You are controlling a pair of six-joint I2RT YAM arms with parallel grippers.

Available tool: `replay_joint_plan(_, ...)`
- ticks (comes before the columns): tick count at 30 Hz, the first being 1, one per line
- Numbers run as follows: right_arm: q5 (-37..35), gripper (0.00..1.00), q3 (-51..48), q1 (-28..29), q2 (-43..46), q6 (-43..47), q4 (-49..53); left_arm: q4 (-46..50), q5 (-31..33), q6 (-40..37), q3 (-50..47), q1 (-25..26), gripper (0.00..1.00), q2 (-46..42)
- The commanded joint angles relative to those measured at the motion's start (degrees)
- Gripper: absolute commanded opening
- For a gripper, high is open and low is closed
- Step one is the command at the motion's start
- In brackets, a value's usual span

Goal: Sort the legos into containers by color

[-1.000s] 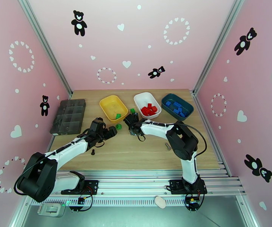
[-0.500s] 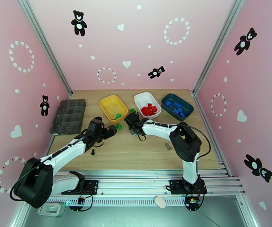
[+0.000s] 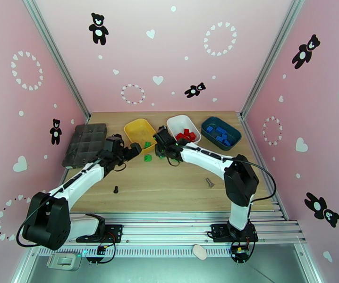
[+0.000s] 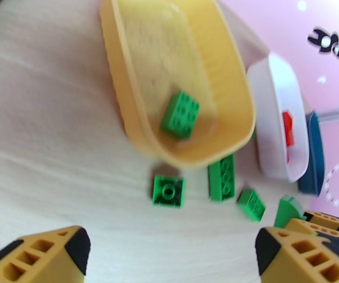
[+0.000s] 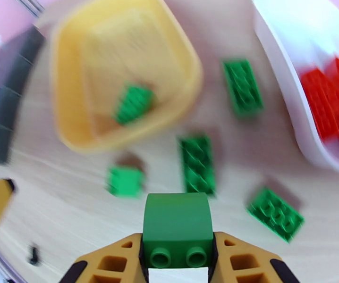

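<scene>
Green and round-topped, one brick (image 5: 178, 222) sits clamped between the fingers of the right gripper (image 5: 179, 251) above the wooden table (image 3: 179, 185). The left gripper (image 4: 172, 253) hangs with its jaws wide apart, holding nothing, near a small square green brick (image 4: 168, 191). Beyond, loose green legos (image 4: 221, 178) lie just beside the yellow tub (image 4: 117, 90), which holds one green brick (image 4: 180, 114). Farther right stand the white tub (image 3: 172, 121) with red bricks (image 3: 186, 136) and the teal tub (image 3: 238, 133) with blue bricks (image 3: 219, 134).
</scene>
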State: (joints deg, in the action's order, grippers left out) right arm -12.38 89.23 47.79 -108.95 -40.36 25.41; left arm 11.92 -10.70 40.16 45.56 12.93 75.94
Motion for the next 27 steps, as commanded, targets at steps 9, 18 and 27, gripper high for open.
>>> replay_joint_plan(9,7.4,0.3,22.1,-3.4,-17.9,0.0,0.9,-6.1,-10.0,3.6,2.8,-7.2,0.98,4.8)
replay_joint_plan(18,10.3,0.56,30.0,-4.3,-22.2,0.8,3.1,-5.6,-9.3,2.4,1.5,-7.3,0.98,3.6)
replay_joint_plan(27,4.9,0.65,15.9,-3.8,-10.0,4.7,1.7,-1.2,-5.6,0.0,-0.2,-3.1,0.98,0.0)
